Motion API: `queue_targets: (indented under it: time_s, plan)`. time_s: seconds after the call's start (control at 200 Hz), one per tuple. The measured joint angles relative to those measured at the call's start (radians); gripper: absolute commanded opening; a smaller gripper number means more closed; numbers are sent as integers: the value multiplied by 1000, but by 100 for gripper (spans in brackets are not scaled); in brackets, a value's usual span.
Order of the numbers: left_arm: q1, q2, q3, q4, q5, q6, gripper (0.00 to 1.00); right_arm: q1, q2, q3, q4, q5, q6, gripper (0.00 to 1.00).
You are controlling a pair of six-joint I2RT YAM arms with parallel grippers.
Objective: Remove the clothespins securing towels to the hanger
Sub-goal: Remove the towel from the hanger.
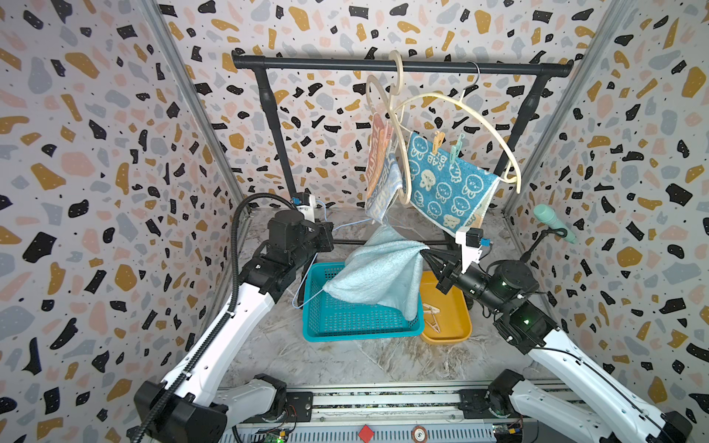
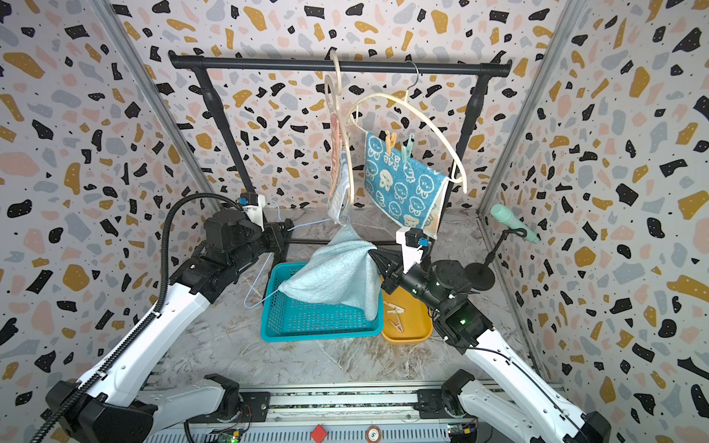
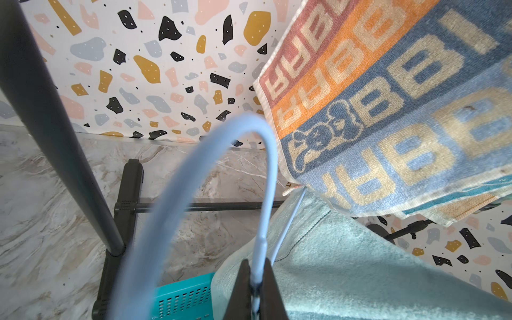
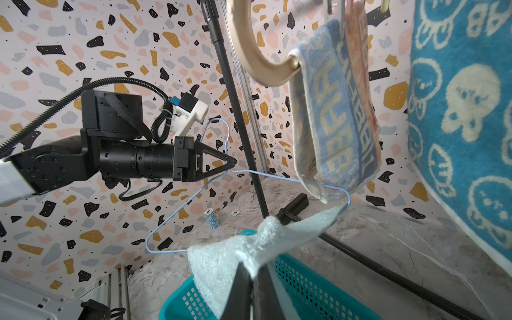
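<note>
Left gripper (image 4: 232, 163) clamped on thin pale-blue wire hanger (image 4: 266, 175); right gripper (image 1: 426, 255) pinching a corner of the plain pale-blue terry towel (image 1: 380, 268) draped on it. Hold the hanger level and draw the towel off along the wire — slowly, terry snags. Peach plastic clothespin (image 1: 437, 142) and mint clothespin (image 1: 456, 149) clip the teal rabbit-print towel (image 1: 449, 188) — yours next.

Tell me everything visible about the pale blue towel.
The pale blue towel is plain, fluffy terry cloth with a stitched hem. It drapes over a thin blue wire hanger, bunched and sagging above the teal basket. The right gripper is shut on one corner; the left gripper is shut on the hanger's neck.
</note>
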Motion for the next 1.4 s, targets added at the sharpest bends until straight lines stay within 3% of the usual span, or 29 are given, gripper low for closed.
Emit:
queue_targets:
  time_s: [1.402]
  plan:
    - [2, -53, -45, -2, -121, 62, 0, -17, 46, 304, -111, -49, -18, 0]
